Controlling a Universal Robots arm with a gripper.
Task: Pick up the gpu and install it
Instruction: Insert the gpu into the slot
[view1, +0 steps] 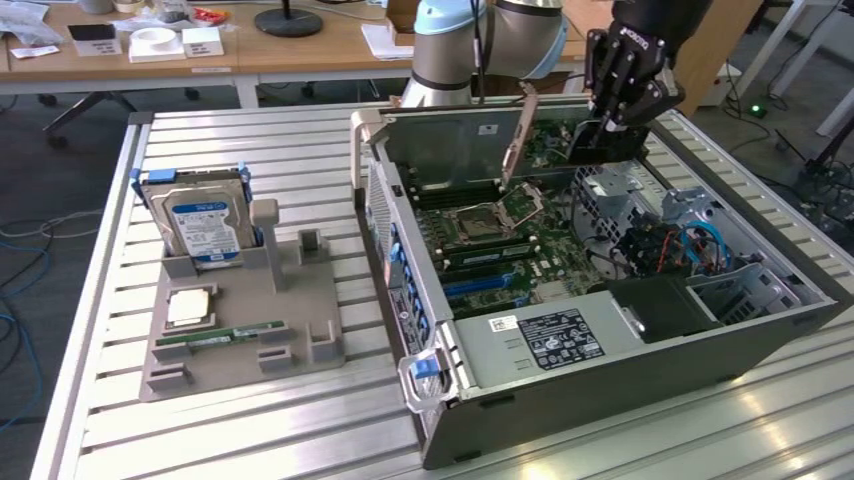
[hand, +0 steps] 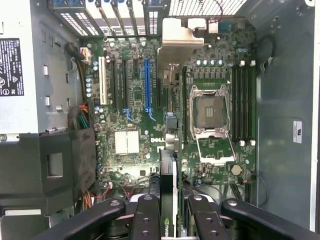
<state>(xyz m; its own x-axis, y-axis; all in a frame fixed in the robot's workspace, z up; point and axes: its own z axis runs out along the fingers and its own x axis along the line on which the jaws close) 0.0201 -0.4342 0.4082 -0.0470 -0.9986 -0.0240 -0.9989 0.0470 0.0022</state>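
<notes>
Gripper (hand: 172, 212) is clamping narrow on the gpu (hand: 169, 172), fingers (hand: 146, 215) pinching both faces of the card. The card is hanging edge-down inside the open pc case (view1: 574, 400), above the motherboard (hand: 131, 145), not seated yet. Its metal bracket (hand: 179, 42) is pointing toward the rear slot openings. In the wrist view the card edge is lining up beside the blue slot (hand: 147, 85), btwn it and the cpu socket (hand: 210, 112), not over the slot. Risks, imo: if it's going down offset like this, the edge connector is probably landing on board parts or the socket instead of the slot. The bracket may be catching on the rear frame, and any tilt in the grip is likely jamming one end first. Cables (view1: 694, 245) are sitting well apart, so low risk there.
</notes>
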